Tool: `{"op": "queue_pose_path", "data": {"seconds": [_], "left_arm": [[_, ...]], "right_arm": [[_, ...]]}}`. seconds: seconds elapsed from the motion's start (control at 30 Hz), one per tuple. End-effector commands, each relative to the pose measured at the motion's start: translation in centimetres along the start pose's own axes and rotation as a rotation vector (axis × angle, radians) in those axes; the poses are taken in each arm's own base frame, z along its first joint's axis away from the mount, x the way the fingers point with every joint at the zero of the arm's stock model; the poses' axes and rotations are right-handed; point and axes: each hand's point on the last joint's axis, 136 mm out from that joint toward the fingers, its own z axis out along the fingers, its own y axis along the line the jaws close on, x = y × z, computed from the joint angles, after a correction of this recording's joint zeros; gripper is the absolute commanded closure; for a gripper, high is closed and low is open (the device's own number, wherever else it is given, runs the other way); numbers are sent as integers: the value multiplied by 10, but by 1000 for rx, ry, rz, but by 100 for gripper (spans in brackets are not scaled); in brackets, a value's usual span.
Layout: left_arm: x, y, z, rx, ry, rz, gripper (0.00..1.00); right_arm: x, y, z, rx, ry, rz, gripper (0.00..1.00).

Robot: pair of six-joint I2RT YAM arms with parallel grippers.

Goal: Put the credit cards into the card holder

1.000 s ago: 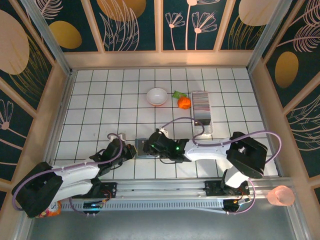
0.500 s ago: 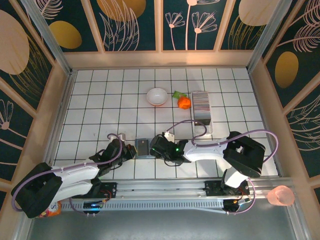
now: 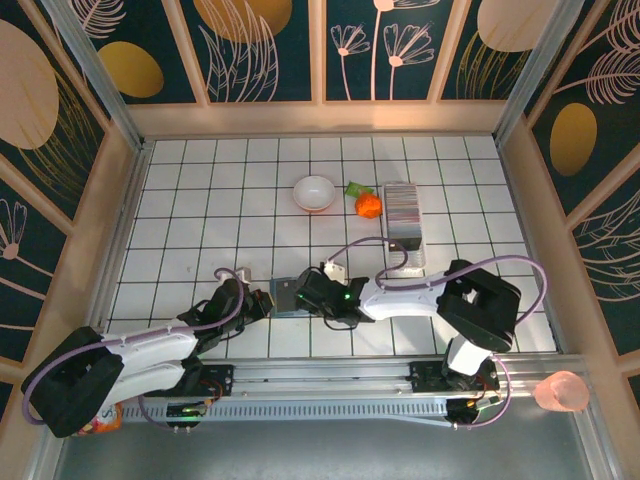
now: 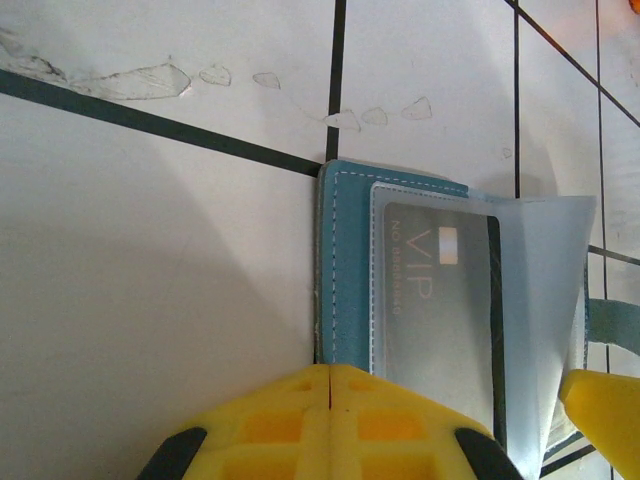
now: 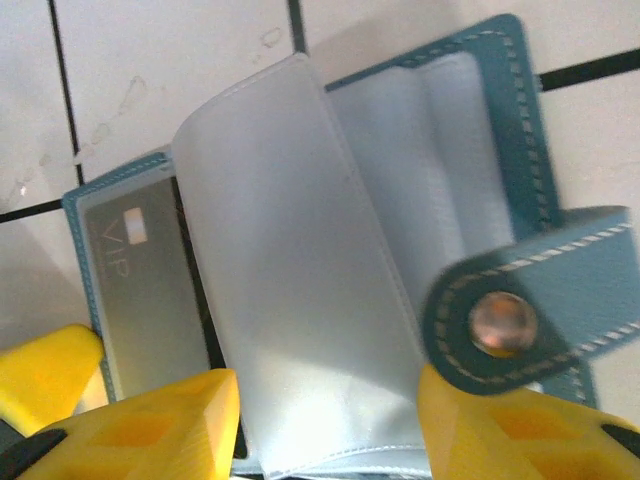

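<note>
Where the left claw (image 4: 330, 372) rests: fingers closed flat against each other with no gap, tips over the near edge of the card holder (image 4: 345, 260); whether they press it down cannot be told
Right claw (image 5: 325, 395): fingers wide apart, one on either side of a clear sleeve (image 5: 290, 250) lifted from the open holder; any grip on it is unclear
Card holder: teal, lying open at the near middle of the table, between the two claws; its near edge is hidden under yellow fingers
Inside it: one grey card (image 4: 430, 300) marked VIP behind a clear window; snap strap (image 5: 500, 325) blurred
Credit cards (image 3: 403, 210): striped stack at far right, well apart from the holder; single cards too small to tell
Table (image 3: 200, 200): white tiles, dark grid lines, smudges (image 4: 100, 75) beside the holder
Room: dark panels (image 3: 260, 40) with gold ovals and leaf outlines, pale wooden frames
</note>
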Motion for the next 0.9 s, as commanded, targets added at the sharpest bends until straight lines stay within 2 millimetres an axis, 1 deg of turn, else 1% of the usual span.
{"op": "queue_pose_path", "data": {"seconds": [0.0,0.13,0.43,0.63,0.87], "left_arm": [[33,25,-2,-57,130,1,99],[33,27,-3,-59,126,-3,99],[34,28,-3,-57,125,-11,99],[36,24,-4,-23,126,-30,100],[28,26,-7,-46,87,-24,100]], "right_arm": [[5,-2,12,28,12,-29,48],[5,13,14,-34,20,-16,48],[4,49,9,-196,26,3,48],[4,57,8,-251,26,16,48],[8,60,11,-277,46,28,48]]}}
